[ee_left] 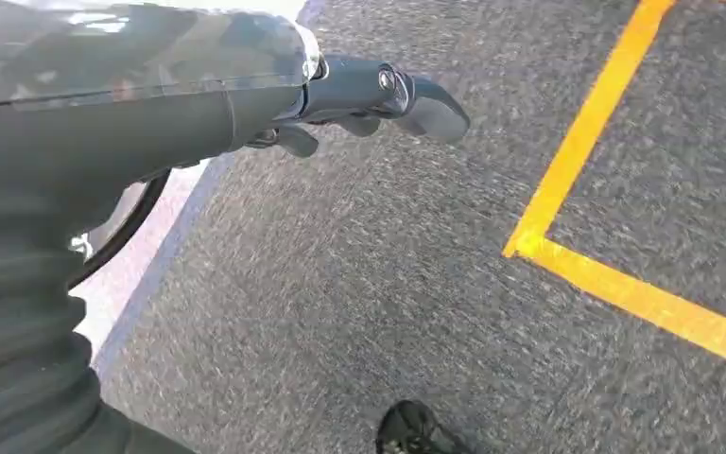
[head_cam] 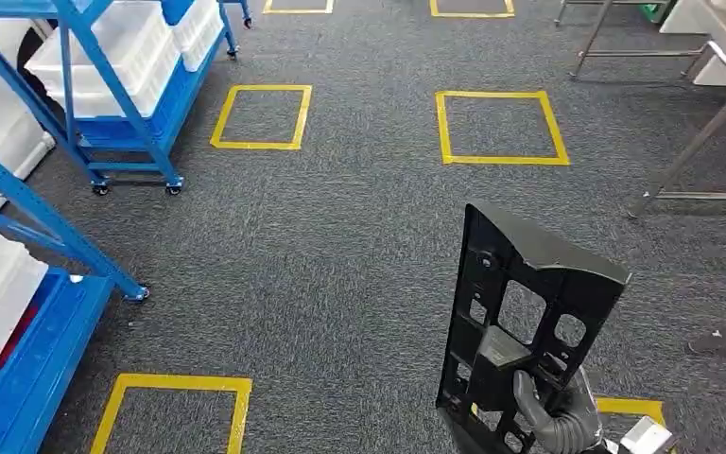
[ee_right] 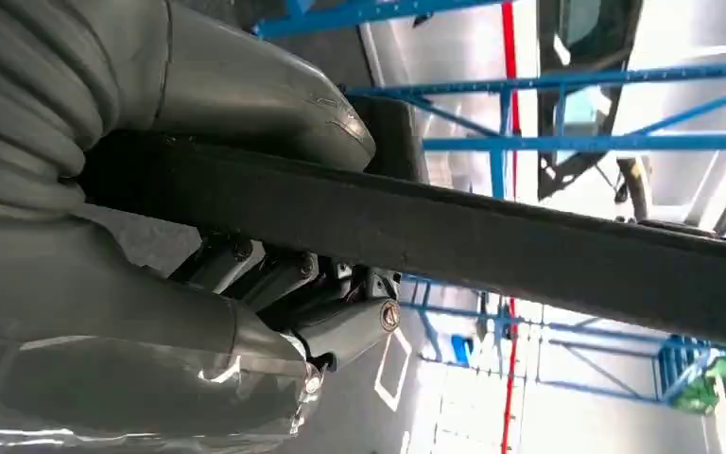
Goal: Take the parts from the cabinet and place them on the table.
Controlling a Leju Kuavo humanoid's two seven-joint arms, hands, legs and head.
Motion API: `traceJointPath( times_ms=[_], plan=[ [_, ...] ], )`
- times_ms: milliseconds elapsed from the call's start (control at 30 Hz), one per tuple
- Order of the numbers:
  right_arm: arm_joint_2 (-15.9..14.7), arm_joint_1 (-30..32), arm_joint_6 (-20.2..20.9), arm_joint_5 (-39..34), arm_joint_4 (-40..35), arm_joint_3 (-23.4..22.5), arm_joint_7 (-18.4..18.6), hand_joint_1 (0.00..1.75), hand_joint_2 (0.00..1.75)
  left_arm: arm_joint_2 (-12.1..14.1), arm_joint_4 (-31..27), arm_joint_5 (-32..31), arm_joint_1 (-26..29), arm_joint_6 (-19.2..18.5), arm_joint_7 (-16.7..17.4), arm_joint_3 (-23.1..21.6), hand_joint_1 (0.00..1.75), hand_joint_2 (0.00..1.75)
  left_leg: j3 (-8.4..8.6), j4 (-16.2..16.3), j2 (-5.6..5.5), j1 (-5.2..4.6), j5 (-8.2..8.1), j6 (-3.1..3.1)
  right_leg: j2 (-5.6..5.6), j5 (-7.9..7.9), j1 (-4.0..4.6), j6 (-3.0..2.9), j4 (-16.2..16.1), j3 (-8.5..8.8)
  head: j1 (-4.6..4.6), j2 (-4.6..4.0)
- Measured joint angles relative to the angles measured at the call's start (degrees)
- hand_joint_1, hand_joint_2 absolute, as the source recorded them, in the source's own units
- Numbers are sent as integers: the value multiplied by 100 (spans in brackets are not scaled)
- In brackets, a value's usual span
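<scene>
Black part's (head_cam: 527, 312) lower edge cropped

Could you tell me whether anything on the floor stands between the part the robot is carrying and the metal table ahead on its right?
Nothing visible does: the right hand holds the black part upright, and bare carpet lies between it and the table legs.

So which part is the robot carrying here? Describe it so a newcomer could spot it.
On the grey carpet with yellow taped squares, look low and right of centre in the head view. There the right hand grips a tall black plastic panel, held upright. Its cut-out openings and dark colour set it apart from the blue shelving carts at left.
</scene>
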Motion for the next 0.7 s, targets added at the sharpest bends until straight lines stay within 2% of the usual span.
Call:
traceJointPath(
  times_ms=[33, 67, 100, 133, 200, 233, 267, 300, 333, 367, 400, 433, 467, 500, 533, 567, 600, 633, 700],
  plan=[
    [0, 0, -2, 0, 0, 2, 0, 175, 175, 4, 0, 0, 0, 0, -2, 0, 0, 175, 232, -482, -70, 0, 265, 31, 84, 9, 0, 15, 0, 7, 0, 0],
    [0, -5, -4, 0, -2, 2, 0, 175, 175, 11, 0, 0, 3, 0, -4, 0, 0, 175, 517, -1086, -312, 1, 548, 70, 170, 22, -13, 34, 0, 9, 0, 0],
    [0, -8, -11, 0, -2, 2, -2, 175, 175, 22, 0, 0, 7, -7, -11, 2, 0, 175, 623, -1367, -646, -3, 551, 94, 226, 37, -12, 62, 5, -8, 0, 0],
    [0, -20, -31, 0, -2, 4, 0, 175, 175, 22, 0, 0, 11, -24, -26, 7, 0, 175, 644, -1465, -638, 2, 551, 92, 307, 57, -21, 96, 15, -43, 0, 0],
    [-15, 7, -103, 0, -11, 9, -2, 175, 175, 33, 0, 13, 1, -107, -96, 7, 0, 175, 635, -1442, -512, -45, 560, 125, 446, 115, -77, 192, -20, -91, -2, 0],
    [-26, 42, -159, 0, -30, 11, -2, 175, 175, 52, 0, 33, -6, -153, -135, 11, 0, 175, 656, -1484, -435, -58, 597, 163, 532, 154, -77, 250, -54, -102, 0, 0],
    [-61, 76, -207, -2, -55, 13, -4, 175, 175, 61, 0, 48, -6, -206, -177, 15, 0, 175, 670, -1596, -320, 9, 682, 233, 399, 127, -74, 245, -7, -130, 0, 0],
    [-85, 96, -249, 0, -83, 13, -11, 175, 175, 66, 0, 55, 2, -243, -208, 22, 0, 175, 674, -1641, -245, -15, 714, 265, 35, -24, -37, 242, 127, -204, 2, 0],
    [-103, 99, -282, 0, -101, 13, -7, 175, 175, 68, 0, 61, 12, -287, -245, 31, 0, 175, 659, -1644, -146, -25, 729, 291, -173, -265, -20, 243, 445, -354, 4, 0],
    [-112, 121, -319, 9, -144, 13, -7, 175, 175, 83, 2, 66, 26, -345, -286, 42, 0, 175, 635, -1638, -41, -42, 730, 294, -273, -526, -21, 263, 932, -565, 9, 0],
    [-111, 167, -347, 35, -186, 13, -7, 175, 175, 92, 2, 76, 37, -387, -315, 48, 0, 175, 620, -1635, 42, -56, 730, 295, -310, -695, -26, 279, 1321, -722, 7, 0],
    [-111, 237, -365, 53, -225, 13, -7, 175, 175, 107, 2, 98, 42, -437, -356, 61, 0, 175, 606, -1630, 140, -61, 729, 296, -326, -780, -25, 296, 1626, -828, 7, 0],
    [-111, 293, -380, 74, -251, 11, -7, 175, 175, 116, 2, 105, 42, -475, -383, 74, 0, 175, 598, -1623, 222, -61, 727, 296, -333, -731, -25, 304, 1629, -792, 9, 0],
    [-111, 346, -396, 114, -284, 7, -4, 175, 175, 120, 2, 107, 40, -525, -420, 85, 0, 175, 590, -1612, 309, -61, 720, 293, -363, -575, -26, 313, 1373, -623, 7, 0],
    [-109, 386, -402, 149, -324, 0, -4, 175, 175, 122, 2, 109, 35, -573, -453, 90, 0, 175, 586, -1594, 394, -60, 706, 286, -427, -346, -26, 311, 861, -311, 7, 0],
    [-109, 417, -409, 183, -374, -11, -6, 175, 175, 122, 2, 114, 34, -625, -487, 98, 0, 175, 590, -1573, 464, -61, 685, 268, -567, -160, -20, 296, 327, 18, 7, 0],
    [-107, 439, -409, 236, -424, -28, -7, 175, 175, 122, 2, 114, 34, -666, -522, 107, 0, 175, 599, -1545, 527, -75, 660, 237, -904, -166, 16, 261, -92, 254, 9, 0],
    [-100, 447, -409, 273, -453, -44, -2, 175, 175, 125, 2, 114, 32, -691, -540, 122, 0, 175, 593, -1498, 591, -115, 621, 195, -852, -138, 62, 209, -119, 249, 7, 0],
    [-83, 482, -424, 341, -498, -50, -15, 175, 175, 144, 0, 114, 17, -736, -573, 138, 0, 175, 608, -1503, 701, -110, 620, 162, -710, -125, 75, 172, -93, 211, 7, 0]
  ],
)
